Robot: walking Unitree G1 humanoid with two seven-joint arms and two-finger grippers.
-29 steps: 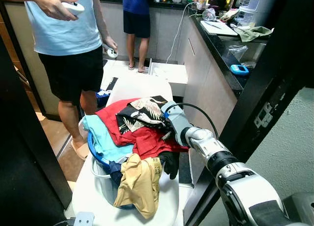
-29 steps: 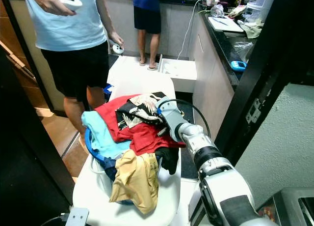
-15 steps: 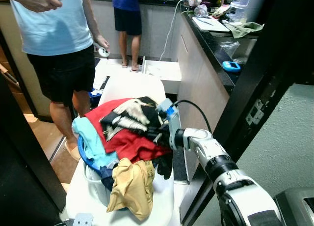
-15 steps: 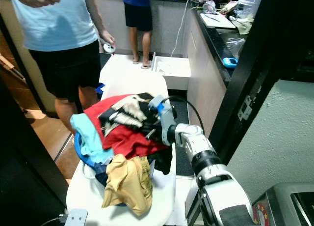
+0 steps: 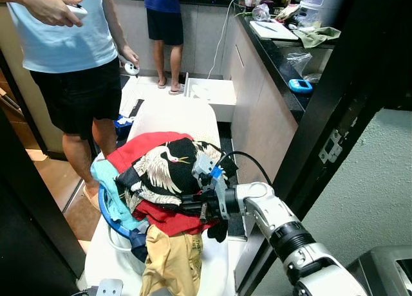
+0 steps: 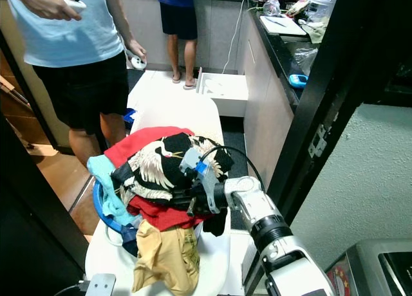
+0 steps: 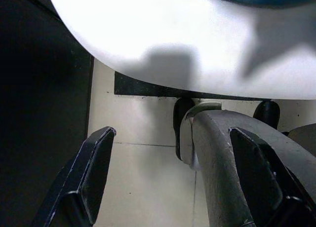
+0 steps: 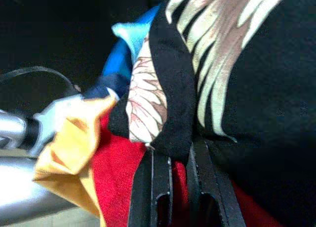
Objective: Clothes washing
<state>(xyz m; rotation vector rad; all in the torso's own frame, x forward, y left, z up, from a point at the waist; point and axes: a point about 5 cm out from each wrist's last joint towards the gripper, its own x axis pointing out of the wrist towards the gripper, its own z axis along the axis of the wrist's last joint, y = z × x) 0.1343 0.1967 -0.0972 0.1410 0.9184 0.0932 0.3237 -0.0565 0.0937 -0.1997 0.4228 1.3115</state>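
Nearest, the left tool (image 7: 168,187) hangs low beside the white rounded table (image 7: 197,34), its two black fingers (image 7: 86,180) spread wide with nothing between them, above a pale tiled floor (image 7: 143,187). On that table sits a blue round plastic laundry basket (image 5: 111,217) heaped with clothes: a tan crumpled garment (image 5: 170,260) spills over its near edge, a red cloth (image 5: 168,217) lies above it, and a light blue garment (image 5: 103,183) drapes over the robot's left side of the rim. The right tool (image 8: 175,187) reaches into the heap from the robot's right, its fingers drawn close together and pinching a fold of the black fabric printed with white cranes (image 5: 164,170), which lies on top of the pile; the red cloth touches the fingers from below. No writing on the clothes can be read. Beyond the basket a person in a light blue shirt and black shorts (image 5: 64,58) stands holding a white controller (image 5: 76,10). Farther off, a second person in a dark blue top (image 5: 162,19) stands by a dark kitchen counter (image 5: 277,51) with a small blue object (image 5: 300,85) on it.
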